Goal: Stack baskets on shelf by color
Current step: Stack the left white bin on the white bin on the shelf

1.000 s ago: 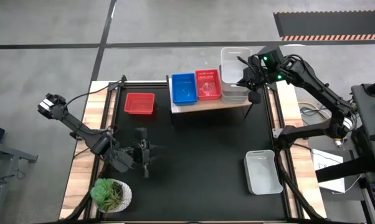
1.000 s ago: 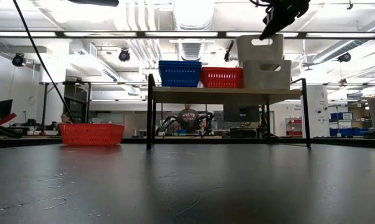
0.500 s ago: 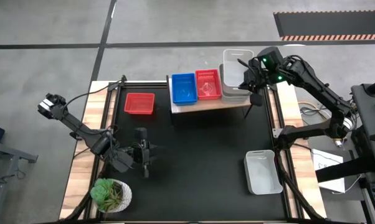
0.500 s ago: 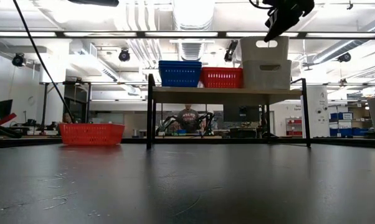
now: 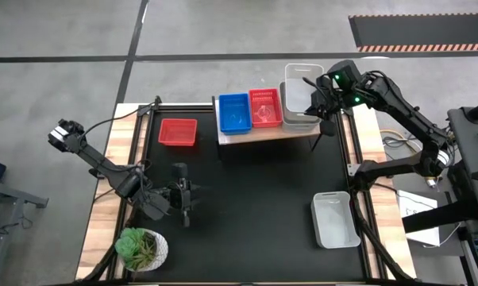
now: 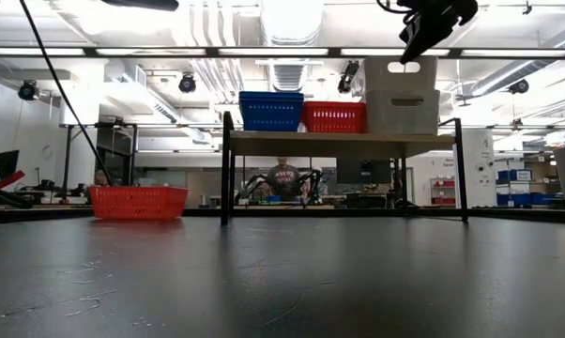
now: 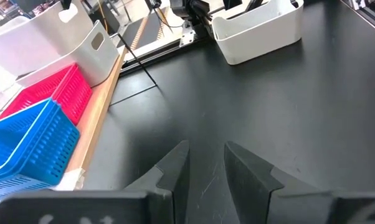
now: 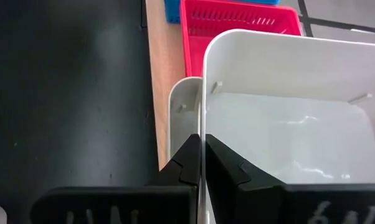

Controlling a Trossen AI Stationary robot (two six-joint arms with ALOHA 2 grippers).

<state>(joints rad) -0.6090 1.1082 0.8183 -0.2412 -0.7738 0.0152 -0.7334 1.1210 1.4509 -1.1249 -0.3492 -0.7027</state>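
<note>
Right gripper [image 8: 200, 163] is clamped on the thin rim of a white basket [image 5: 300, 86], so it can lower this basket into the white one already on the shelf [image 5: 255, 131], beside the red basket [image 5: 264, 106] and the blue basket [image 5: 234, 112]. Another red basket [image 5: 178, 132] and another white basket [image 5: 335, 220] sit on the table [image 5: 255, 199], away from the shelf. Left gripper [image 7: 205, 163] waits low over the table, fingers slightly apart. Baskets are smooth or perforated plastic; the shelf top is light wood.
</note>
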